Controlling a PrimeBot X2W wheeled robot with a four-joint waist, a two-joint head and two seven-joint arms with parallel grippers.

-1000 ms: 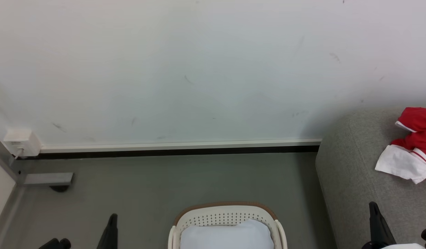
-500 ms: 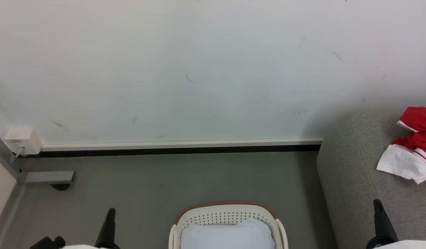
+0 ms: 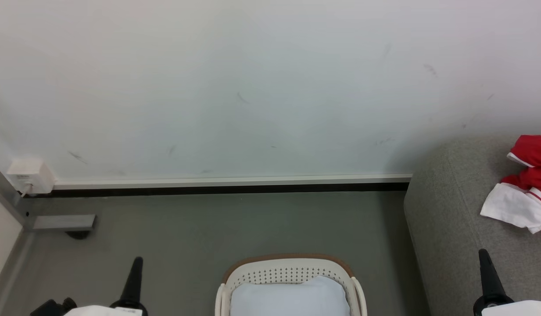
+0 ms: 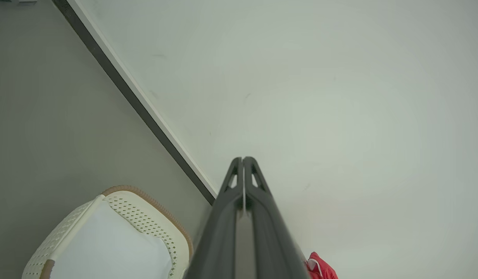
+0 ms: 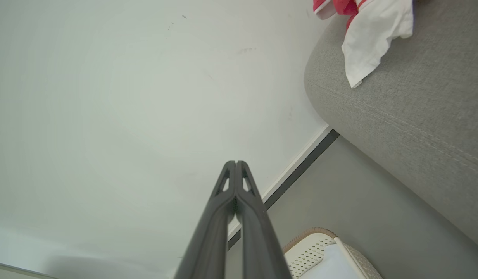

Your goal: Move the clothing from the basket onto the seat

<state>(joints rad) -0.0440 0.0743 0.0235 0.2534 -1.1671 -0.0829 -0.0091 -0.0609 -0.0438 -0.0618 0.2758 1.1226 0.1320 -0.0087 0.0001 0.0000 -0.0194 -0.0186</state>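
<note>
Left pincer (image 3: pixel 136 265) and right pincer (image 3: pixel 485 259) are both clenched shut on nothing, fingers pointing up on either side of the basket (image 3: pixel 288 275) on the floor. A pale pad (image 3: pixel 290 299) lines the basket. The clothing (image 3: pixel 522 193) lies crumpled on the seat (image 3: pixel 450 219), near its wall-side edge. The clothing looks light, limp and soft, so a bunched fold would likely pinch best

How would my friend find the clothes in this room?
Look for the big grey sofa on the right. The clothing lies crumpled on top. It is the only bright red thing, unlike the plain pale pad in the basket.
</note>
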